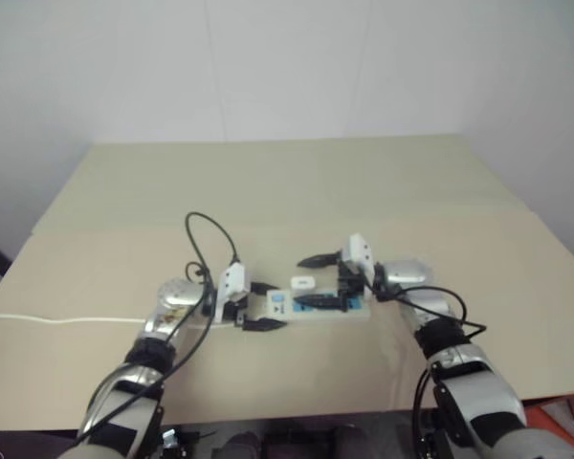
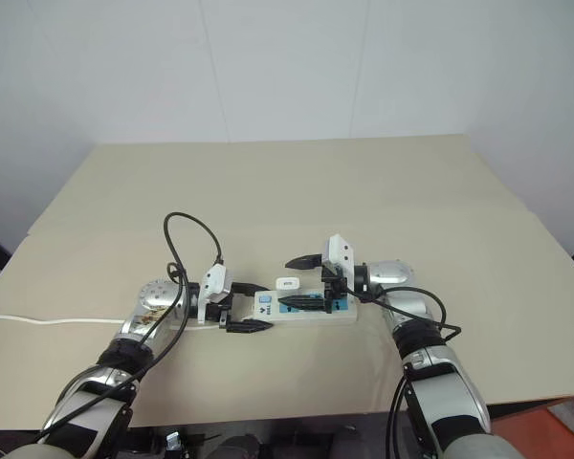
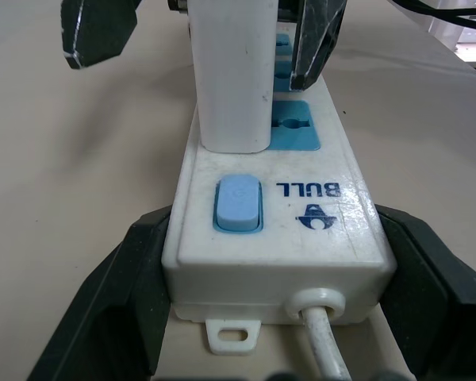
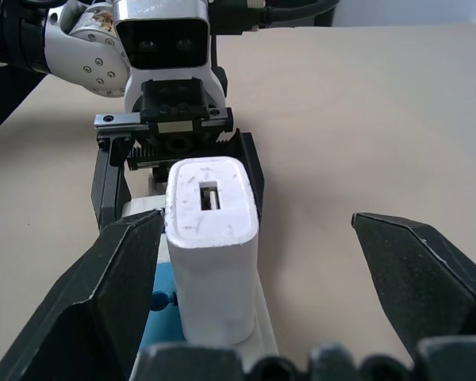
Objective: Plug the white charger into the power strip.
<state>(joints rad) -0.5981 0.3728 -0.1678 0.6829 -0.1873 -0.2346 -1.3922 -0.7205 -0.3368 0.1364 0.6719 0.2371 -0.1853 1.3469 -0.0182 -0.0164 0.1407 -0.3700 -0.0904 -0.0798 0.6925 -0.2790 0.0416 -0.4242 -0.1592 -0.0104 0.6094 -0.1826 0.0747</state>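
The white charger (image 4: 212, 246) stands in the power strip (image 3: 278, 230), between the wide-spread fingers of the right pincer (image 4: 266, 270). The left pincer (image 3: 262, 309) is opening around the strip's switch end. A careless pull-back of the right pincer could knock the charger crooked.

White charger (image 4: 213, 246) upright on power strip (image 4: 163, 305); right gripper (image 4: 278, 278) fingers spread apart, one beside charger.

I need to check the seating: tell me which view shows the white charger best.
The left wrist view: the white charger stands upright on the power strip, its base meeting the strip next to the blue switch. The right wrist view shows its top and port from above. The head views show it as a small white block.
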